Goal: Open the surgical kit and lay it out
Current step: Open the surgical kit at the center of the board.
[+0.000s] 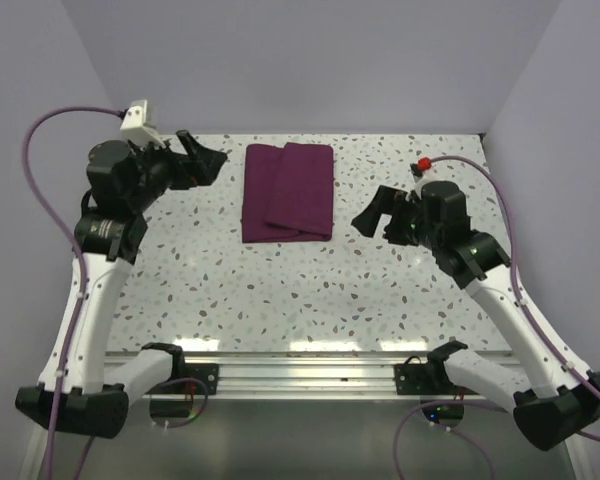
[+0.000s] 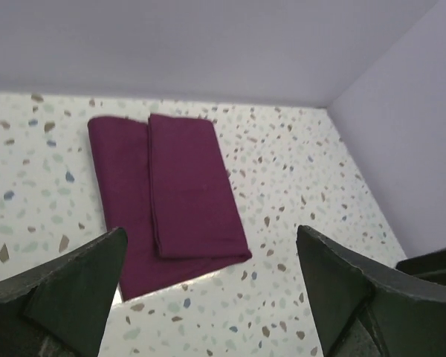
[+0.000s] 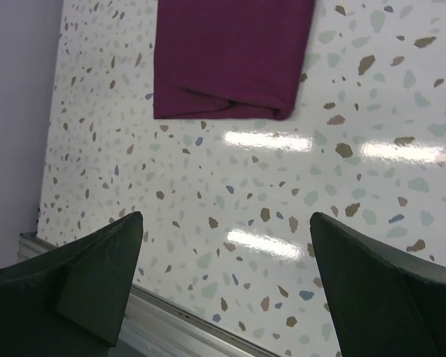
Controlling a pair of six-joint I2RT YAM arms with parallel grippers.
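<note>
The surgical kit is a folded dark purple cloth wrap lying flat at the back middle of the table. It also shows in the left wrist view and in the right wrist view. The steel tray and instruments are hidden. My left gripper hangs open and empty to the left of the wrap, above the table. My right gripper hangs open and empty to the right of the wrap's near corner. In the wrist views the left gripper and right gripper hold nothing.
The speckled white table is walled at the back and on both sides. A metal rail runs along its near edge and shows in the right wrist view. Purple cables loop off both arms.
</note>
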